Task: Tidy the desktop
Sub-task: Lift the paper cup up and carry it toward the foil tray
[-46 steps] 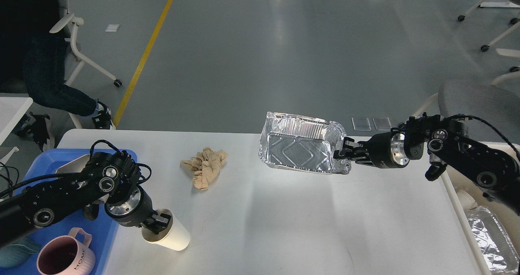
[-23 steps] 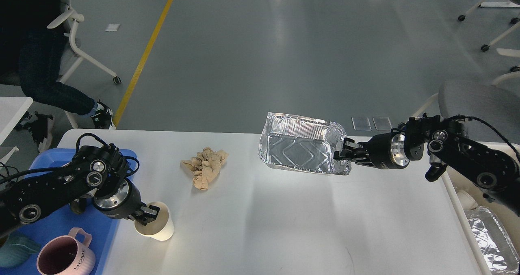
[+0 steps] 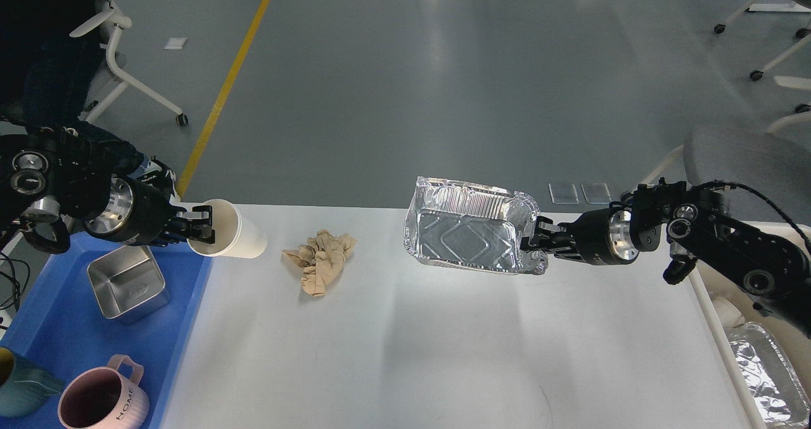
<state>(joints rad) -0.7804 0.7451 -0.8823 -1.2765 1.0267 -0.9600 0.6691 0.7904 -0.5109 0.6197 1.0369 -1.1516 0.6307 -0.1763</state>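
Note:
The white desktop (image 3: 412, 353) fills the lower middle of the head view. My left gripper (image 3: 199, 225) is shut on the rim of a white paper cup (image 3: 231, 231) and holds it lifted and tipped sideways above the desktop's far left edge, next to the blue tray (image 3: 57, 334). My right gripper (image 3: 531, 240) is shut on the right rim of a foil container (image 3: 469, 231) and holds it tilted above the desktop's far side. A crumpled brown paper napkin (image 3: 322, 259) lies on the desktop between them.
The blue tray holds a square metal tin (image 3: 127, 282), a pink mug (image 3: 101, 400) and a teal cup (image 3: 19, 384). A bin at the right holds another foil container (image 3: 763, 375). Office chairs stand on the floor at the back left and right.
My left gripper has lifted the paper cup from the near left of the desktop and carried it back and left, tipping it sideways. The metal tin is now uncovered. The right arm barely moved.

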